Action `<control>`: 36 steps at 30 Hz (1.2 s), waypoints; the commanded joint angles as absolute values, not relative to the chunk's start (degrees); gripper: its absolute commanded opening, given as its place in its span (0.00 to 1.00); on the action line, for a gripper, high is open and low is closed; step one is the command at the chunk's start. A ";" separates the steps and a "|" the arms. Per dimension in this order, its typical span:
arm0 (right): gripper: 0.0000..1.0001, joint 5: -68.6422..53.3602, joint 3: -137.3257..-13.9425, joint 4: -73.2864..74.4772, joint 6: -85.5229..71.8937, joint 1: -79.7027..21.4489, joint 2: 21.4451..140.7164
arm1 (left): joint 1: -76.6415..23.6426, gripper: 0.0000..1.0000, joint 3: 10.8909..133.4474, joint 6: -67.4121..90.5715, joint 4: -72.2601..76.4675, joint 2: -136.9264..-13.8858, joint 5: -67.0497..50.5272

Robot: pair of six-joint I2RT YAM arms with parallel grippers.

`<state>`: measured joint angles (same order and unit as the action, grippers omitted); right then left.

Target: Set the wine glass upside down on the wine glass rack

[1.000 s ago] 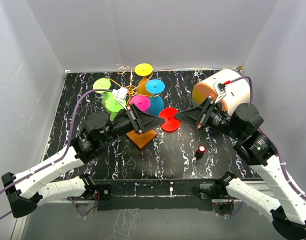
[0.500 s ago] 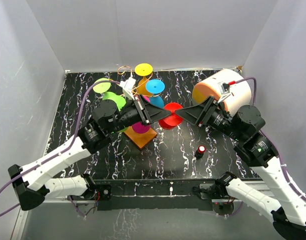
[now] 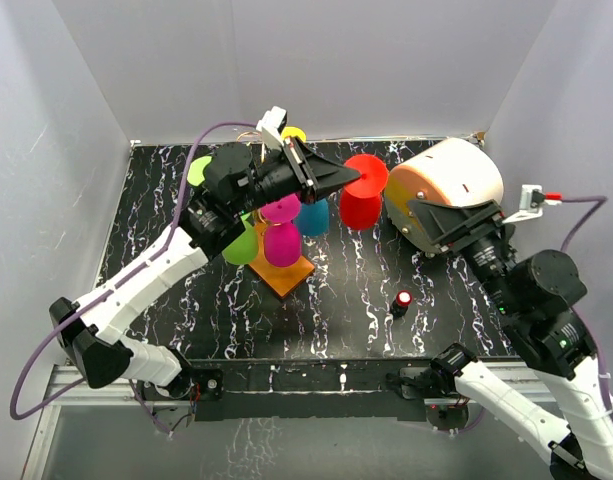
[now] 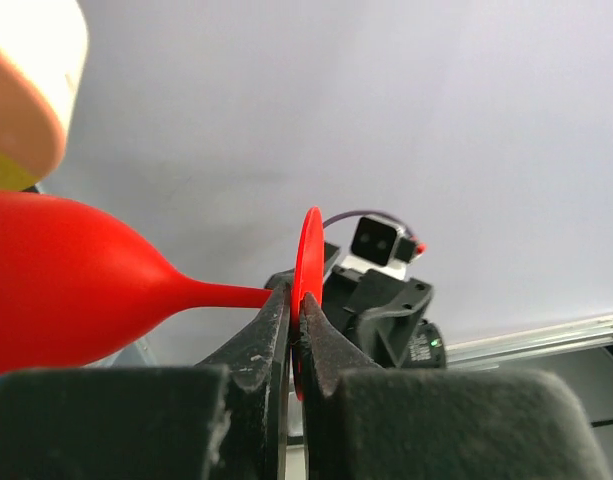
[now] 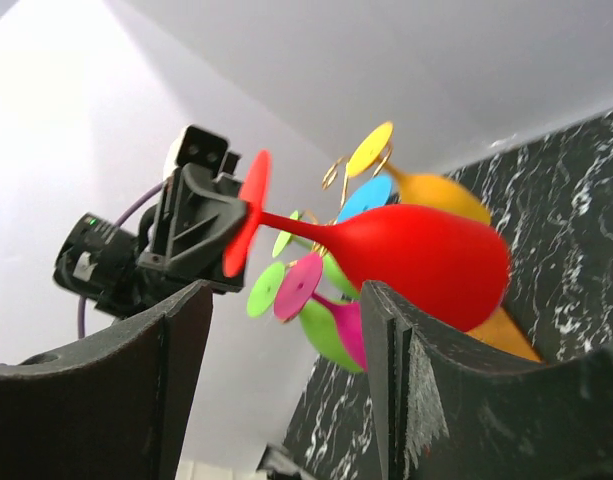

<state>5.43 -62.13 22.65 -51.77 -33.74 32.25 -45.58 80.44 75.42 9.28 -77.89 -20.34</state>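
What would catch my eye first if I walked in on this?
A bright red wine glass is held in mid-air at the back centre, its foot pinched by the left gripper. Beside it stands the wine glass rack, loaded with green, magenta, blue and yellow glasses.

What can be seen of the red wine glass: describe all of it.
The red wine glass is opaque, smooth and matte, and looks like plastic. It has a rounded bowl, a thin stem and a flat round foot, and it looks whole. The left gripper is shut on the foot's edge and holds the glass clear of the table, upside down, right of the wine glass rack in the top view. Whether it brushes the coloured glasses hanging there cannot be told.
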 commanded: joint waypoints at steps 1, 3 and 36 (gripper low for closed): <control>0.58 16.65 -61.58 20.45 -49.15 -33.90 28.93 | -44.66 0.00 89.22 75.83 3.81 -78.10 -21.57; 0.58 16.92 -60.99 19.91 -49.14 -33.88 28.77 | -43.17 0.00 92.04 76.58 3.39 -81.46 -22.84; 0.56 10.21 -57.21 13.82 -49.14 -33.93 30.06 | -12.80 0.00 110.86 85.72 5.57 -99.74 -33.98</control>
<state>11.40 -57.21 17.43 -49.78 -33.74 29.36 -17.02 110.10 84.55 5.23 -101.95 -30.72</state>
